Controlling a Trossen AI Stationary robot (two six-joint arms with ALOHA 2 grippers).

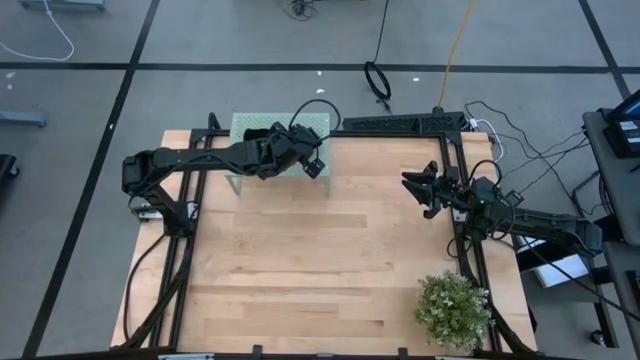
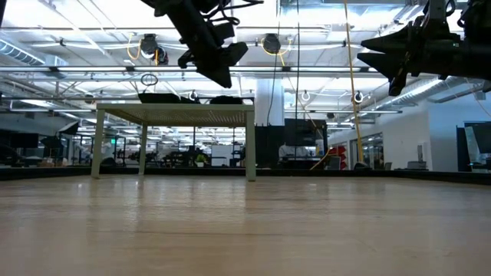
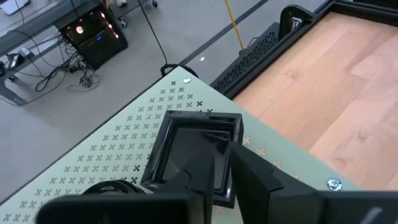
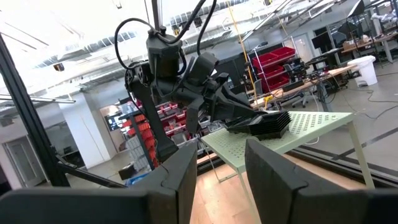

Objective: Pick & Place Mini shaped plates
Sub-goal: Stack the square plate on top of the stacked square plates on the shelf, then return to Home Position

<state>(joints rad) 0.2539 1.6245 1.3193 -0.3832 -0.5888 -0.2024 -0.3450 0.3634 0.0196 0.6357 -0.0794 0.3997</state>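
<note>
A square glossy black mini plate (image 3: 186, 146), which the right wrist view shows as the top of a ribbed stack (image 4: 264, 124), sits on the green perforated platform (image 3: 124, 143) at the table's far left. More dark dishes (image 2: 161, 97) lie on the platform. My left gripper (image 3: 225, 177) reaches over the platform (image 1: 245, 125) and is shut on the plate's rim. My right gripper (image 4: 221, 165) hangs open above the table's right side (image 1: 420, 190), holding nothing and facing the platform. My left gripper has the square plate's rim (image 3: 235, 155) on the side next to the fingers. One finger (image 3: 199, 180) is over the plate's hollow and the other (image 3: 258, 177) is outside the rim. It comes slanting down from the left. Whether the plate is lifted off the stack, I cannot tell.
The platform stands on thin legs (image 2: 251, 146) at the far left of the wooden table (image 1: 320, 260). A black perforated frame (image 1: 400, 124) lines the far edge. A small green plant (image 1: 455, 310) sits at the near right corner. Bare wood lies between the arms.
</note>
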